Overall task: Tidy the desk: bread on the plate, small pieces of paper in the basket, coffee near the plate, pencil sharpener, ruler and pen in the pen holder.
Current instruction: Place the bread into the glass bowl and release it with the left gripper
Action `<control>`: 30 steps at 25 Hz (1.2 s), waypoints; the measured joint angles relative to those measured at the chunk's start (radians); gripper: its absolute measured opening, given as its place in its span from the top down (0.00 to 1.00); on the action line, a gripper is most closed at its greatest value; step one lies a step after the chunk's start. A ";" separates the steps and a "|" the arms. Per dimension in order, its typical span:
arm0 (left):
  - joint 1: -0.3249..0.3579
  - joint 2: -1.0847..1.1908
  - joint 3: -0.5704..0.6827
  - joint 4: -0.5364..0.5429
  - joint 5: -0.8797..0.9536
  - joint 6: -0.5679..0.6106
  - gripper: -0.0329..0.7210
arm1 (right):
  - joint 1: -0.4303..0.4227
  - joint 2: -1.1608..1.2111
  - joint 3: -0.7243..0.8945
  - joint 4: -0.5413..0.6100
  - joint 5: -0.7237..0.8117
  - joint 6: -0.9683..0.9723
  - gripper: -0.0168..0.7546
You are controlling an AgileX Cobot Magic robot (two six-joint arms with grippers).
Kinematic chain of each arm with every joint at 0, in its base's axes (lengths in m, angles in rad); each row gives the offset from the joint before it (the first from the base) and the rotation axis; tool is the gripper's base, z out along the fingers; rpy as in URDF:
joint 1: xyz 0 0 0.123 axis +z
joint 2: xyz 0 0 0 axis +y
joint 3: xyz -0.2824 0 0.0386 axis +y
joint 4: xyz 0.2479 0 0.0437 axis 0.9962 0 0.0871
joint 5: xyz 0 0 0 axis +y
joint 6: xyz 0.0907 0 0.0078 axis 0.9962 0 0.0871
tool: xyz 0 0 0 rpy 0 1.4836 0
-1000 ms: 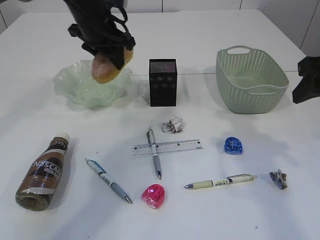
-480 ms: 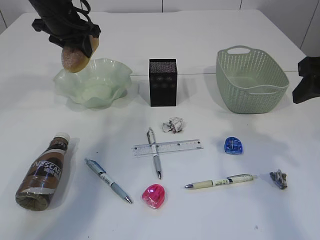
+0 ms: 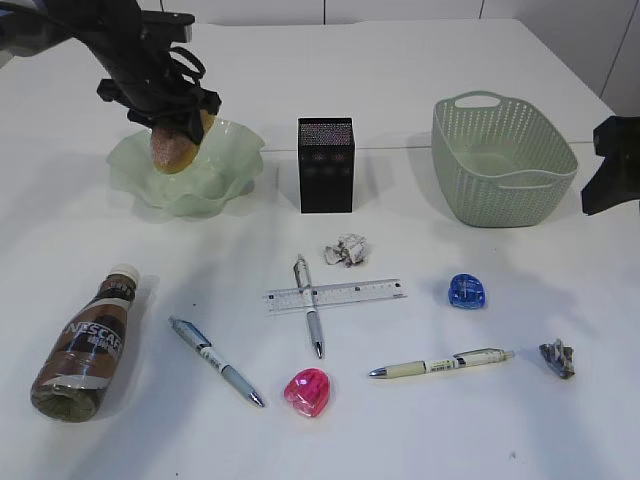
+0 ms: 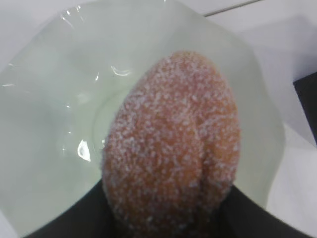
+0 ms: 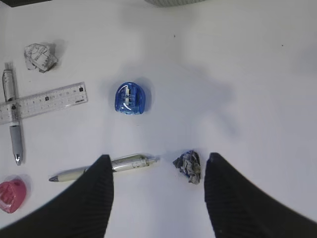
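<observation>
My left gripper (image 3: 172, 128) is shut on the sugar-dusted bread (image 3: 176, 150) and holds it above the pale green plate (image 3: 238, 158). From the left wrist, the bread (image 4: 173, 144) fills the view above the plate (image 4: 44, 109). The coffee (image 3: 88, 340) lies on its side at front left. The ruler (image 3: 345, 294) lies across a pen (image 3: 309, 320); two more pens (image 3: 215, 360) (image 3: 440, 363) lie nearby. Pink (image 3: 308, 390) and blue (image 3: 467, 291) pencil sharpeners and paper wads (image 3: 346, 249) (image 3: 557, 357) rest on the desk. My right gripper (image 5: 157, 163) hangs open above a paper wad (image 5: 188, 166).
The black mesh pen holder (image 3: 326, 165) stands between the plate and the sage-green basket (image 3: 500, 160) at back right. The right arm (image 3: 612, 165) hovers at the desk's right edge, beside the basket.
The left gripper carried the bread left across the plate, then came back and down toward it. The right arm and everything on the desk stayed still.
</observation>
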 joint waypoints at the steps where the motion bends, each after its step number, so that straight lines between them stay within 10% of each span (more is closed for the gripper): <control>1: 0.000 0.011 0.000 0.000 -0.006 0.000 0.60 | 0.000 0.000 0.000 0.003 0.003 0.000 0.38; 19: 0.029 0.111 0.000 0.000 -0.064 0.013 0.56 | 0.000 0.000 0.000 0.005 0.042 0.000 0.38; 30: 0.029 0.111 0.000 0.000 -0.065 0.013 0.19 | 0.000 0.000 0.000 0.005 0.042 0.000 0.38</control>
